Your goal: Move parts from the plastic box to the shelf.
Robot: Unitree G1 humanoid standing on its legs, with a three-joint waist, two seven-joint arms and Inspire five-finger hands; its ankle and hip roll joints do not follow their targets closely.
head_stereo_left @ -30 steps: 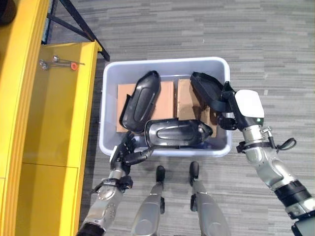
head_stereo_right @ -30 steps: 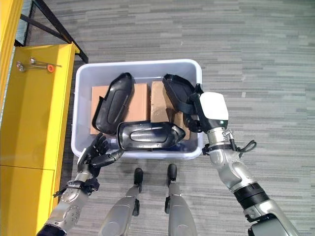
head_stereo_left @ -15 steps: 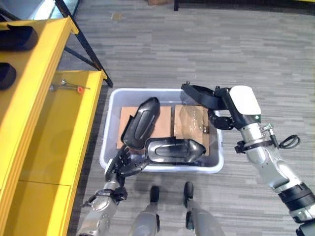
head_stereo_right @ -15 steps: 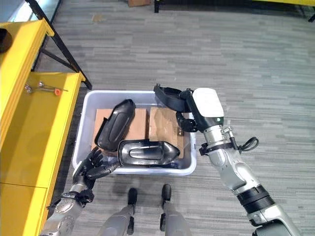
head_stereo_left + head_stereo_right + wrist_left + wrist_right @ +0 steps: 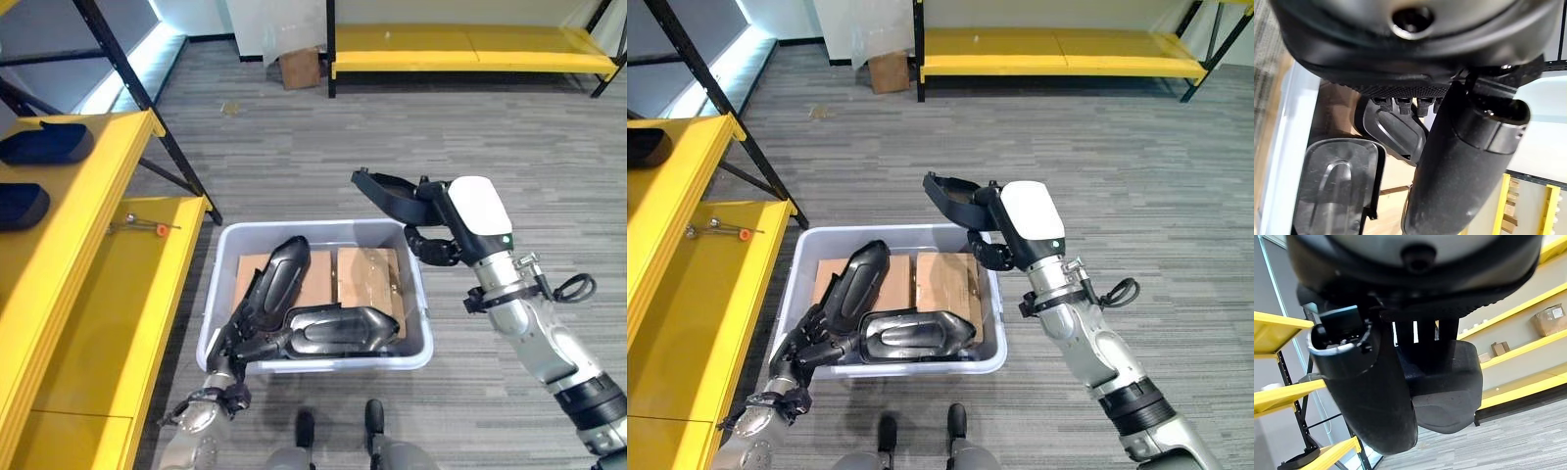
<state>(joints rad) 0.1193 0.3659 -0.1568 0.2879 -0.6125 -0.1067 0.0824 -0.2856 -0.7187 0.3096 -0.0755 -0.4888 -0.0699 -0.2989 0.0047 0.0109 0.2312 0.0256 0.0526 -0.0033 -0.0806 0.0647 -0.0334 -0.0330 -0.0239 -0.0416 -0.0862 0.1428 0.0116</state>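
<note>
A grey plastic box (image 5: 323, 364) stands on the floor with cardboard at its bottom. Two black moulded parts remain inside: one leaning at the left (image 5: 279, 284), one lying along the near wall (image 5: 338, 331). My right hand (image 5: 475, 211) is shut on a third black part (image 5: 387, 194) and holds it in the air above the box's far right corner; in the right wrist view the thumb (image 5: 1366, 382) clamps that part (image 5: 1449, 387). My left hand (image 5: 235, 345) rests at the box's near left corner, fingers relaxed beside the lying part (image 5: 1334, 191).
A yellow shelf (image 5: 118, 294) runs along the left. Its upper level carries two dark blue parts (image 5: 44, 145), its lower level some small tools (image 5: 137, 227). A low yellow rack (image 5: 470, 44) and a cardboard carton (image 5: 299, 67) stand far behind.
The camera has tilted up, so the whole scene shifted. My right hand raised its black part out of the box to above the far right corner. The left hand stayed by the near left corner.
</note>
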